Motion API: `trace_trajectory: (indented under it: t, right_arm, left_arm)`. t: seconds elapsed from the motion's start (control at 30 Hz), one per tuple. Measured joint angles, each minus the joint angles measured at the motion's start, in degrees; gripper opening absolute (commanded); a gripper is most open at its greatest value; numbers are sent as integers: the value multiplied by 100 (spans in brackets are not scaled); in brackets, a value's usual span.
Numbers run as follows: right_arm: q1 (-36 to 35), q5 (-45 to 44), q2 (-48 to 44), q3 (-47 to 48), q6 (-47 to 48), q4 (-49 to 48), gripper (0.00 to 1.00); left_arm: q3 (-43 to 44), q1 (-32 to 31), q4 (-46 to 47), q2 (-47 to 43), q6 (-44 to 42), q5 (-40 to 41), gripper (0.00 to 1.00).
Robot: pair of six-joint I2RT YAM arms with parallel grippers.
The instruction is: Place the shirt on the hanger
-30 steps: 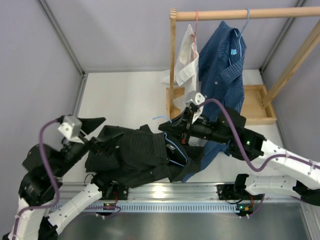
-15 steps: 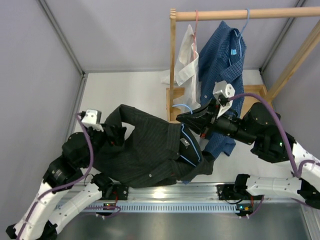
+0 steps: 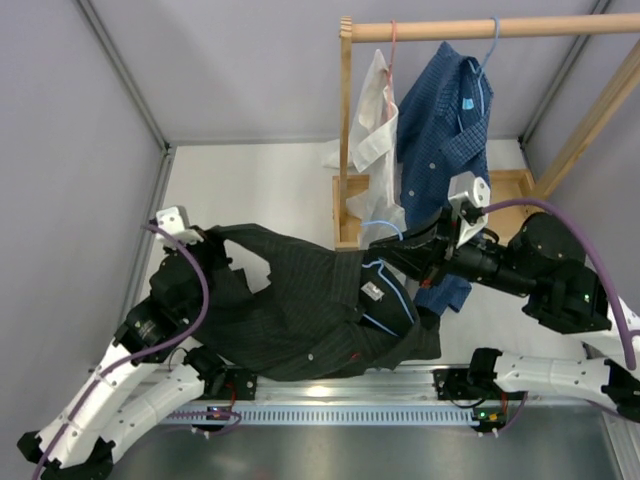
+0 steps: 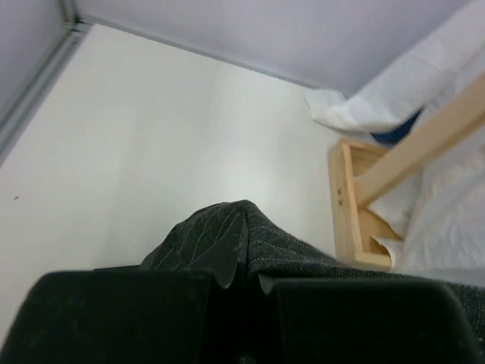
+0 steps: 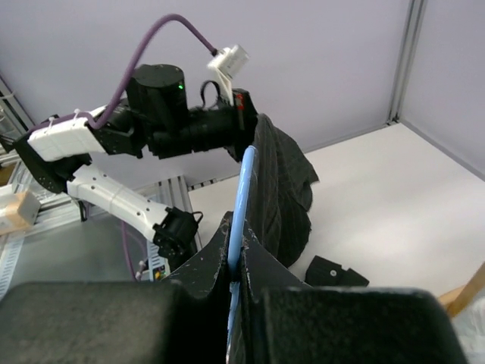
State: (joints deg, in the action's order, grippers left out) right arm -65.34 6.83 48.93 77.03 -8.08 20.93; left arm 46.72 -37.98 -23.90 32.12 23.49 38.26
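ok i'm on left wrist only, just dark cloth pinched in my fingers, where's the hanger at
observer: the right gripper is shut on the hanger, with the light-blue bar between its fingers.
operator: shirt flat on the table?
observer: no, the shirt stretches from the left gripper across to the right one, and hangs down from the left gripper.
operator: rack close?
observer: in the top view the hanger's hook shows just right of the wooden rack post.

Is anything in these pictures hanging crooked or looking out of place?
Yes. The white shirt on the wooden rack hangs askew from its pink hanger: it is bunched to one side, and its lower cloth seems to trail onto the table by the post. The blue checked shirt beside it hangs straighter.
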Motion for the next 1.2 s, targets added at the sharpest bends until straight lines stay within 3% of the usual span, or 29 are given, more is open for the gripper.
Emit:
trace_trajectory:
  t: [0.27, 0.47, 0.73, 0.77, 0.8, 0.93, 1.1, 1.2]
  right_arm:
    - [0, -501, -997, -894, 7, 20, 0]
    - [0, -695, -1309, -1117, -9, 35, 0]
    - [0, -544, -903, -984, -2, 2, 0]
    - [0, -505, -841, -922, -2, 4, 0]
    - [0, -455, -780, -835, -4, 13, 0]
    - [0, -219, -531, -358, -15, 83, 0]
    - [0, -177, -212, 420, -85, 413, 0]
    - [0, -223, -68, 702, -90, 719, 0]
  left_arm:
    - [415, -2, -933, 164, 881, 1714, 0]
    - [428, -4, -1285, 378, 1263, 1851, 0]
    - [610, -2, -1733, 289, 1390, 2210, 0]
    - [645, 0, -1746, 249, 1320, 2221, 8]
    - [695, 0, -1746, 203, 1178, 2197, 37]
    - [1209, 4, -1770, 87, 509, 1700, 98]
    - [2358, 4, -1856, 232, -42, 710, 98]
    - [3067, 4, -1738, 173, -411, -280, 97]
